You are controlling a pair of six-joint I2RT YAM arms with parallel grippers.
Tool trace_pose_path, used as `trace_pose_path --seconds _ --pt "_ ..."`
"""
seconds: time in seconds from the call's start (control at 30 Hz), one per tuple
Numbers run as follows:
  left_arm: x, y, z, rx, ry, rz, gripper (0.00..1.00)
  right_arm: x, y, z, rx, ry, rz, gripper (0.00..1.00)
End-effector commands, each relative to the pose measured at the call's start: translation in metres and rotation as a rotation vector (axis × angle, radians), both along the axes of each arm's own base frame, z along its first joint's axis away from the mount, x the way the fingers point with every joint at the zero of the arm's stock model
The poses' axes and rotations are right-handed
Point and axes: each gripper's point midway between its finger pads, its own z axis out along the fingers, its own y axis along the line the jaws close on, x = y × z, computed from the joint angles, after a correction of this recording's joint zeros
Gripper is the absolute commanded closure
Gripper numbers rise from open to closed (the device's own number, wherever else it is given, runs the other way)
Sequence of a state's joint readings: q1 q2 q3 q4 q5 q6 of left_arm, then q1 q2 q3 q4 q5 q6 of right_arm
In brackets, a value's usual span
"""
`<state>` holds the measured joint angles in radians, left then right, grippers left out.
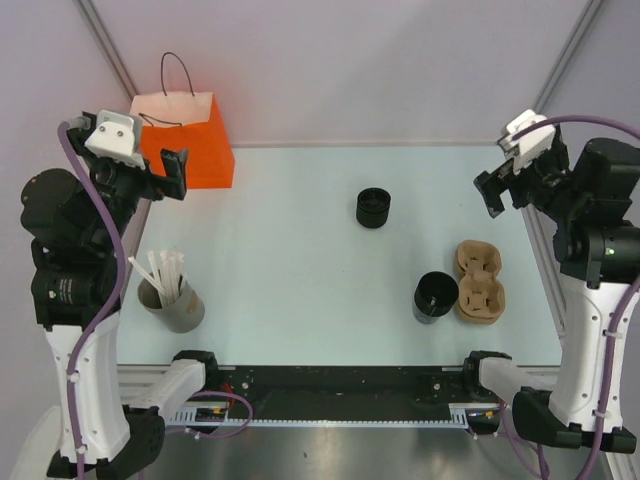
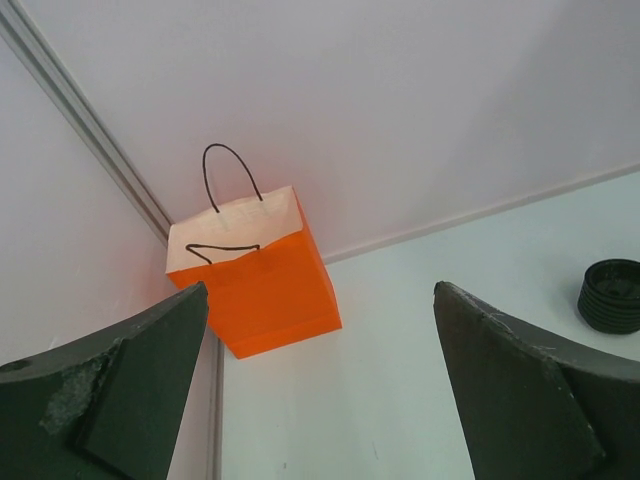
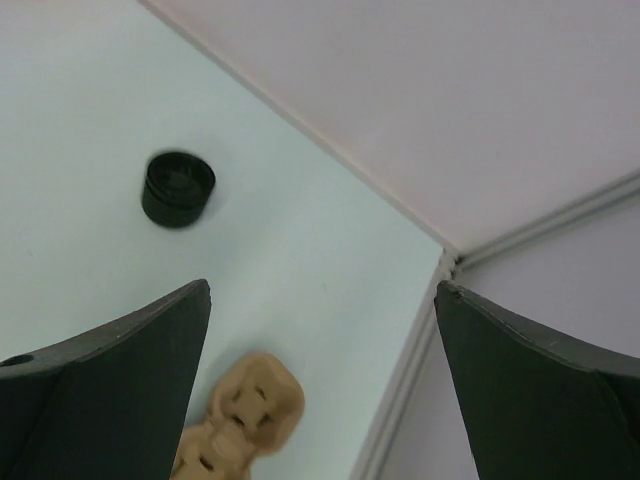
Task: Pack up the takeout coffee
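A small stack of black cup lids stands at mid-table. It also shows at the right edge of the left wrist view [image 2: 611, 295] and in the right wrist view [image 3: 178, 187]. My left gripper [image 1: 172, 172] is open and empty, raised at the far left next to the orange paper bag [image 1: 190, 140]; its jaws [image 2: 320, 292] stand wide apart. My right gripper [image 1: 495, 190] is open and empty, raised at the far right, with its jaws [image 3: 322, 288] wide apart above the table.
The orange bag [image 2: 258, 275] stands open at the back left corner. A brown pulp cup carrier [image 1: 479, 282] lies at the right, also seen in the right wrist view [image 3: 240, 420]. The takeout coffee, an open black cup [image 1: 435, 296], stands beside it. A grey cup of white straws [image 1: 172, 300] stands front left.
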<state>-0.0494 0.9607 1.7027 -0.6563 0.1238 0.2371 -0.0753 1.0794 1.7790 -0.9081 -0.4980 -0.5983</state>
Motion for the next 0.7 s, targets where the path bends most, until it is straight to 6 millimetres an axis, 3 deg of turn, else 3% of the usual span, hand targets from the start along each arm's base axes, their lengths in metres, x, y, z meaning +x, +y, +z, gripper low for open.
trace_pose_path --seconds 0.0,0.23,0.43,0.67 --pt "0.002 -0.007 -0.014 0.029 0.028 -0.044 0.00 0.010 -0.041 -0.057 -0.282 0.105 -0.112 0.00" --pt "0.009 -0.017 -0.060 0.075 0.137 -0.108 0.00 -0.011 -0.066 -0.139 -0.488 0.348 -0.026 0.00" --pt "0.011 -0.020 -0.090 0.085 0.200 -0.128 0.00 -0.030 -0.078 -0.179 -0.497 0.510 0.076 0.00" --pt "0.015 -0.025 -0.119 0.078 0.260 -0.162 0.01 -0.027 -0.077 -0.223 -0.393 0.639 0.180 0.02"
